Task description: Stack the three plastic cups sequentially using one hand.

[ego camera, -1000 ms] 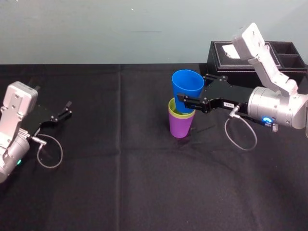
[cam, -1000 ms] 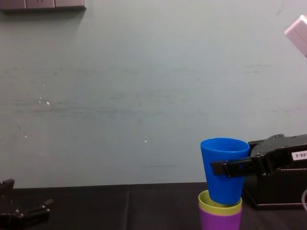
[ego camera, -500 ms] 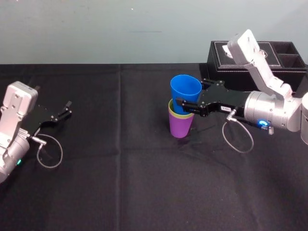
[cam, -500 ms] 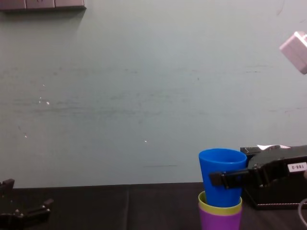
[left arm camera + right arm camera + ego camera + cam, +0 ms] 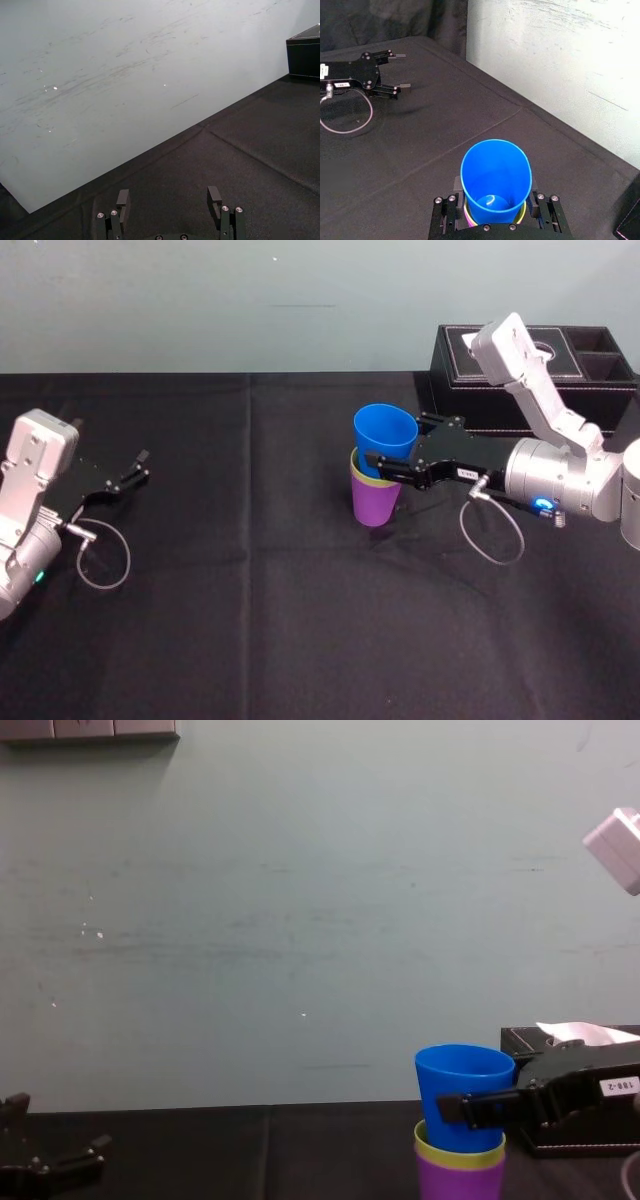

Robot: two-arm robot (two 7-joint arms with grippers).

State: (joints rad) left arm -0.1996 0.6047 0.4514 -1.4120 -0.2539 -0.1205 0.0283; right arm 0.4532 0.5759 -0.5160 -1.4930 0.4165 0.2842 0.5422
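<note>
I see the right gripper (image 5: pixel 392 452) reaching in from the 3 o'clock side of the cup stack, and its two thin black fingers are closed on the bright blue tapered plastic cup (image 5: pixel 385 428), one finger on each side of the cup, just above the rim of the cup below. In the right wrist view the blue cup stands between the finger bases with its mouth open toward the camera. The lower part of the blue cup sits inside the yellow-green plastic cup (image 5: pixel 366 478), of which I see only the rim. This one is nested in the purple plastic cup (image 5: pixel 376 504), which stands upright on the black table cloth (image 5: pixel 280 620). From the middle of the cloth the stack is toward 1 o'clock. In the chest view most of the blue cup rises above the yellow-green rim, so it is not fully down. The black rectangular tissue box (image 5: pixel 455 380) is at about 2 o'clock, behind the right arm and apart from the cups. The left gripper (image 5: pixel 132 472) rests low over the cloth at about 10 o'clock, well apart from the stack, its fingers spread wide with nothing between them.
</note>
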